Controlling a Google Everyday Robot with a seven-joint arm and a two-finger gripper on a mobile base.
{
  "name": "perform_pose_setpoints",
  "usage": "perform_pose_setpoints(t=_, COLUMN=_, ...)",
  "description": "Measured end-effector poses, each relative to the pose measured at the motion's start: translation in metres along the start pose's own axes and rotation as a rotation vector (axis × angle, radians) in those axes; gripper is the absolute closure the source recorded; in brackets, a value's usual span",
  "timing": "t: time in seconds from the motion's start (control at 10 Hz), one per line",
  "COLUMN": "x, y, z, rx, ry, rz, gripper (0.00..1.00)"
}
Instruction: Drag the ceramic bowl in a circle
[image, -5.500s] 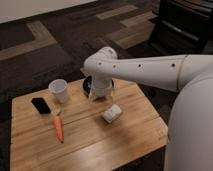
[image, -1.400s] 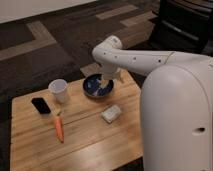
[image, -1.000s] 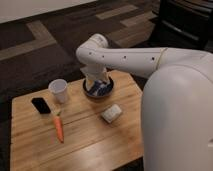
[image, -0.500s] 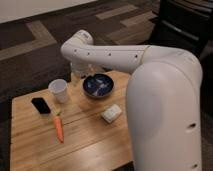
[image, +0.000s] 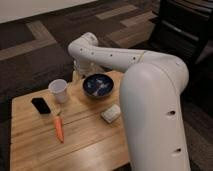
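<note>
The ceramic bowl (image: 98, 85) is dark blue and glossy with pale marks inside. It sits on the wooden table (image: 85, 145) near its far edge. My gripper (image: 78, 75) hangs below the white arm's wrist, just left of the bowl's rim, between the bowl and the white cup (image: 59, 90). I cannot tell whether it touches the rim. The large white arm body fills the right side of the view and hides the table's right part.
A black phone (image: 41, 105) lies left of the cup. An orange carrot (image: 59, 129) lies in front of it. A small white block (image: 111, 113) lies in front of the bowl. Dark carpet surrounds the table, and a black chair (image: 185, 25) stands at the far right.
The arm has swung left, taking the gripper from over the bowl to just left of its rim. The bowl has hardly moved in the last second.
</note>
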Motion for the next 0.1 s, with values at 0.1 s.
perform_pose_setpoints(t=0.1, x=-0.0012, y=0.0028, z=0.0004, rx=-0.002, ry=0.000, rz=-0.003, gripper=0.35)
